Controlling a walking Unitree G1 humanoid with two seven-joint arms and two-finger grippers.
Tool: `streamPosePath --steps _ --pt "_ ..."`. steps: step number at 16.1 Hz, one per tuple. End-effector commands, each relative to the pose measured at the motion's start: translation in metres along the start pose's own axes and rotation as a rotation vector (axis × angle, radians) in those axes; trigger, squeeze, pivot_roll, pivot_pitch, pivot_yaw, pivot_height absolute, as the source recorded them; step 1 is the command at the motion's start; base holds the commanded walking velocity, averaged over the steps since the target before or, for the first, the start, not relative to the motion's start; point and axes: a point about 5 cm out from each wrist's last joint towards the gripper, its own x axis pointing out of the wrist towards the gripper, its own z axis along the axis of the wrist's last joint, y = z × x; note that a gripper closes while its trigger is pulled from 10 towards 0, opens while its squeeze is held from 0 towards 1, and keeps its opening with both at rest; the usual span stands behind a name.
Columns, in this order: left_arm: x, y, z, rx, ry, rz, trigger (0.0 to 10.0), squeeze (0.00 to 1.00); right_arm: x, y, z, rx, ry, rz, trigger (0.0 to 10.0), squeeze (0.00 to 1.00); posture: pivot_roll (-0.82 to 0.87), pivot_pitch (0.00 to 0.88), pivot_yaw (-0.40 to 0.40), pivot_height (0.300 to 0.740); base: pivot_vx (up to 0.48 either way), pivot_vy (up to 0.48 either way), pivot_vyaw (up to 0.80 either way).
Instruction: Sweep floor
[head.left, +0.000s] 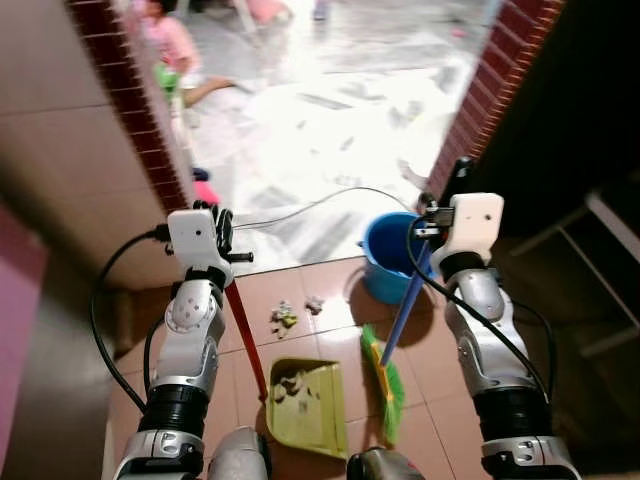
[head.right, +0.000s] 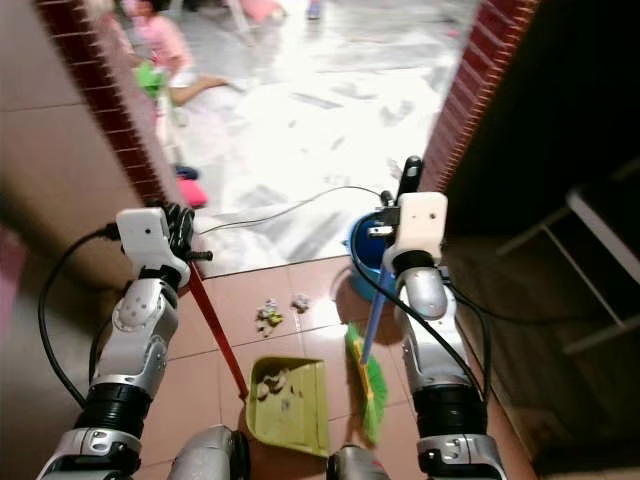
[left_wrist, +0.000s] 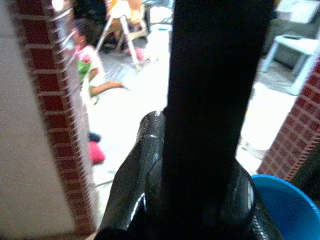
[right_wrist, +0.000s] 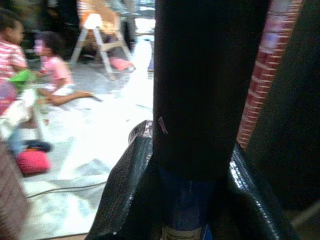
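Broom (head.left: 385, 375): green head on the tiled floor (head.left: 330, 300), just right of one green dustpan (head.left: 305, 405) already holding scraps. One blue bucket (head.left: 390, 255) close behind the blue shaft, at the brick doorway; a cable (head.left: 310, 207) across the pale floor beyond. Two small debris bits (head.left: 284, 318) ahead of the dustpan. Right pincer (head.left: 432, 222) clamped on the broom's top; left pincer (head.left: 222, 238) clamped on the dustpan's red handle (head.left: 245, 335). Two people seated farther off.

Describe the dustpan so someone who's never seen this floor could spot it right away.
Start at the blue bucket by the brick doorway, then come back along the terracotta floor tiles toward the robot. The dustpan lies there, left of the green broom. It is the flat yellow-green tray on a red handle, with scraps inside.
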Motion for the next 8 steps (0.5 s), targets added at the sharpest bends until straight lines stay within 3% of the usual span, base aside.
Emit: streamPosePath --steps 1,5,8 --pt "0.008 0.001 0.031 0.013 -0.124 0.000 10.0 0.00 0.000 -0.010 0.002 -0.058 -0.003 -0.047 10.0 0.00 -0.06 0.029 -0.007 0.740 0.000 0.000 -0.80" --pt "0.019 0.005 0.061 0.005 -0.195 0.034 10.0 0.00 0.001 -0.020 0.005 -0.119 -0.012 -0.107 10.0 0.00 -0.07 0.034 -0.001 0.740 0.000 0.000 -0.80" --pt "0.022 0.008 0.072 0.008 -0.210 0.069 10.0 0.00 0.003 -0.022 0.006 -0.121 -0.015 -0.116 10.0 0.00 -0.07 0.033 0.001 0.740 0.000 0.000 -0.80"
